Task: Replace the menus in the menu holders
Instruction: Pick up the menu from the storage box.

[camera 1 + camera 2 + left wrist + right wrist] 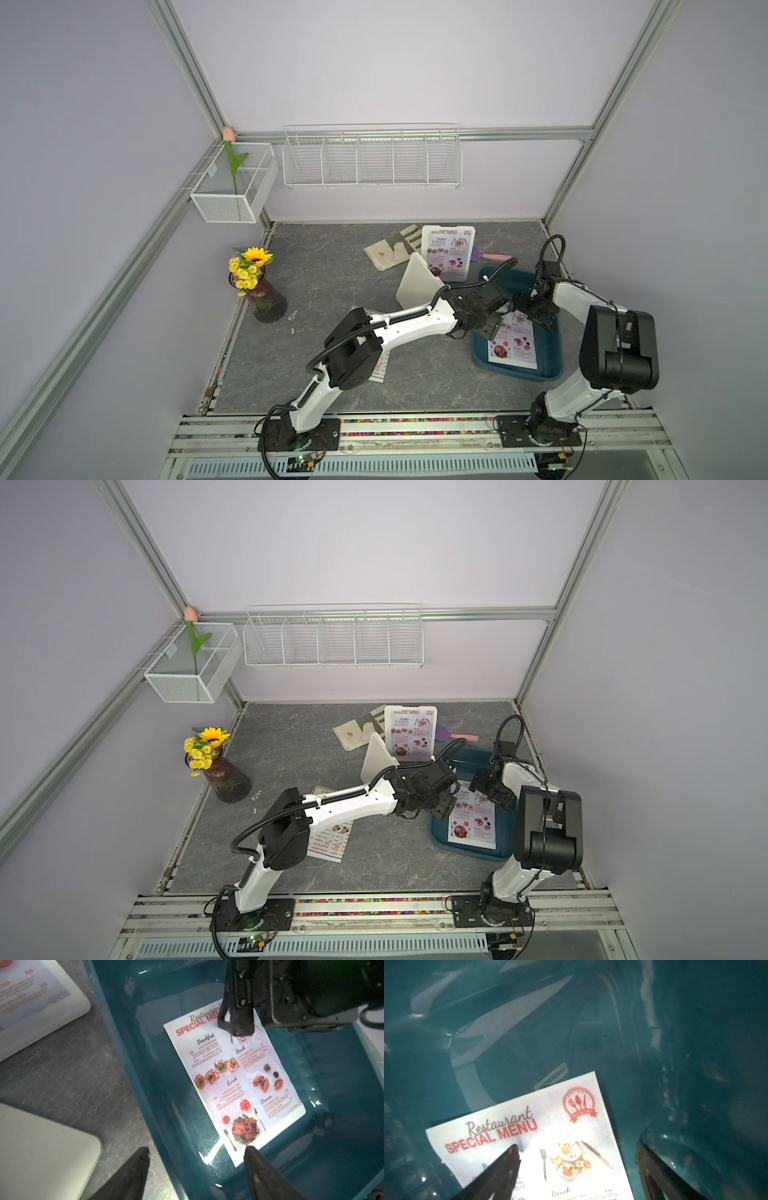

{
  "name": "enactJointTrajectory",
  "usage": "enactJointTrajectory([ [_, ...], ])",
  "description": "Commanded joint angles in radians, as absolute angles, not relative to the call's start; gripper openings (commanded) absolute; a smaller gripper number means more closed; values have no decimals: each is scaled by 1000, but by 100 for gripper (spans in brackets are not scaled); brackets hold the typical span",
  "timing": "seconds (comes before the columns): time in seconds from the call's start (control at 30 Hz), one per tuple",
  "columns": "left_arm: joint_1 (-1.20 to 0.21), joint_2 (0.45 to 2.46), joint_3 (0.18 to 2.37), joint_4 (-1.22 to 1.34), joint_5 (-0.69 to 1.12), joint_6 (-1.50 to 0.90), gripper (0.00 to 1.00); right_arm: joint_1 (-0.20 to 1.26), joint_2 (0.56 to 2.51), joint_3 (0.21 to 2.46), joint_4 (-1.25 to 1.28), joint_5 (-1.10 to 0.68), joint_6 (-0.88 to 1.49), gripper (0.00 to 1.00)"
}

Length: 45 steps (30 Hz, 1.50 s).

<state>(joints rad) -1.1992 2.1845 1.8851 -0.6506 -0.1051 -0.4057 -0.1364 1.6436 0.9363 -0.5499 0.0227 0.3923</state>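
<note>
The dark teal tray (549, 353) stood at the right side of the grey surface (328, 274); one menu (514, 345) with the red heading SPECIAL MENU lay flat and face up on its floor, and in both top views the two arms met over this menu (473, 828). The left end effector (197, 1150) hung low at the tray's edge with its fingers spread wide and nothing between them; in the left wrist view one finger was outside the tray's wall, over the surface, and the other was inside, its tip at the lower edge of the sheet; I could not tell whether it touched the paper. The right end effector (577, 1146) was also spread and gripped nothing; in the right wrist view one fingertip rested on the sheet just below the heading, and the other stood over the bare tray floor beside the sheet's edge. One menu holder (448, 254) stood upright behind the tray with a SPECIAL MENU sheet inside; the second menu holder (417, 286) stood tilted just beside it, its white back toward the camera, so its front was hidden. Another sheet (332, 840) with small food photos lay on the surface, partly covered by the left arm; a glove (392, 251) lay behind the holders.
</note>
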Motion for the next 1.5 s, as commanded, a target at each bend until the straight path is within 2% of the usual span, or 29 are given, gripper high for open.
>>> enactJointTrajectory([
  [0.0, -1189, 2227, 1939, -696, -99, -404, 74, -113, 1657, 860, -562, -121, 417, 89],
  [0.27, -1163, 2247, 2004, -754, -221, -403, 74, -111, 1649, 851, -558, -204, 420, 90],
  [0.57, -1143, 2345, 2075, -769, -182, -416, 73, -99, 1647, 868, -574, -274, 433, 90],
  [0.87, -1139, 2385, 2119, -775, -160, -433, 70, -51, 1595, 810, -593, -263, 444, 90],
  [1.03, -1140, 2401, 2141, -785, -151, -428, 65, -49, 1566, 810, -592, -297, 460, 90],
  [1.23, -1140, 2403, 2138, -792, -179, -421, 52, -73, 1549, 824, -606, -307, 453, 90],
  [1.33, -1140, 2404, 2138, -794, -197, -417, 50, -84, 1546, 818, -602, -322, 450, 90],
  [1.47, -1140, 2410, 2141, -794, -223, -417, 44, -99, 1534, 816, -614, -292, 451, 90],
])
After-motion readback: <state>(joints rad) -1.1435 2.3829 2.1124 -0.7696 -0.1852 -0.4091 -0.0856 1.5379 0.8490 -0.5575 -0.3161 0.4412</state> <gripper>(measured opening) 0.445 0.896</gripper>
